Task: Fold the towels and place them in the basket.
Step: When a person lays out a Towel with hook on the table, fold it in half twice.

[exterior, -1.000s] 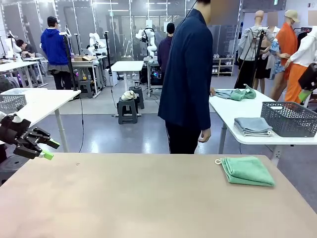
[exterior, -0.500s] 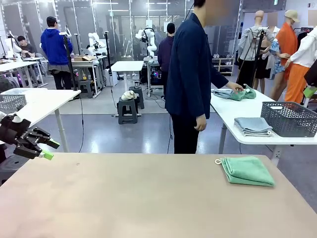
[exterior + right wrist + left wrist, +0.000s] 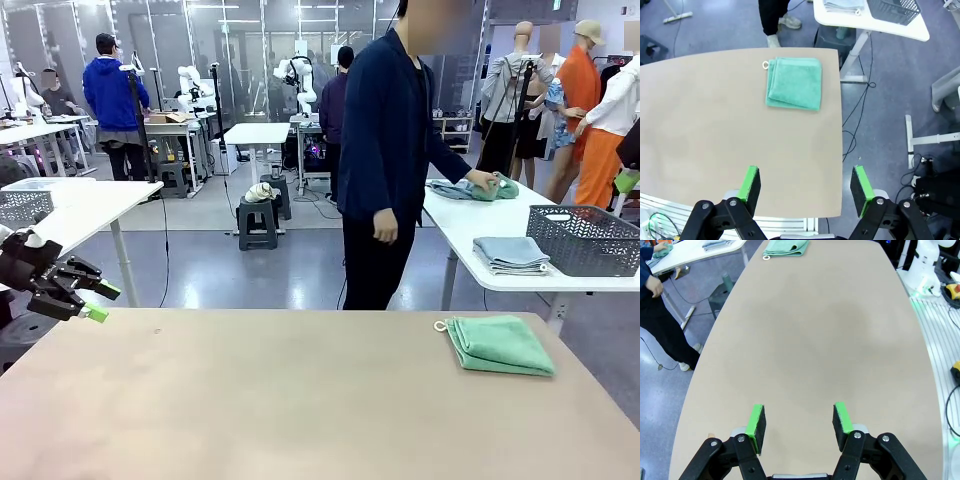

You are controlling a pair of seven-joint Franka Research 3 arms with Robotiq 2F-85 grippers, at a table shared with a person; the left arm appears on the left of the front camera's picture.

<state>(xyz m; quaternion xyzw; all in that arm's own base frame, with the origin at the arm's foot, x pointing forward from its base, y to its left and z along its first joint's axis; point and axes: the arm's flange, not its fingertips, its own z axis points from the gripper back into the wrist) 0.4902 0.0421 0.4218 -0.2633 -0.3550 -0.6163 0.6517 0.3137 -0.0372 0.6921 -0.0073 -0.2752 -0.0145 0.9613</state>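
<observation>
The left gripper (image 3: 102, 302) hangs at the left end of the tan table (image 3: 250, 400), with its jaws spread and nothing between the green pads (image 3: 756, 421). The right gripper (image 3: 805, 182) is held over the table's right end, and its jaws are likewise spread wide and empty. One folded mint-green towel (image 3: 498, 345) lies flat on the table near the far right corner, well apart from both grippers; its white loop (image 3: 439, 325) points toward the far left of the towel. The basket (image 3: 585, 240) stands on the white side table (image 3: 470, 225) beyond the tan table, at the right. A stack of folded grey-blue cloths (image 3: 512, 253) rests just beside the basket, on its left. A person (image 3: 385, 150) in a dark jacket stands between the two tables. The person's hand (image 3: 484, 181) rests on a loose heap of cloths (image 3: 450, 189), grey-blue and mint-green, at the far end of the side table.
</observation>
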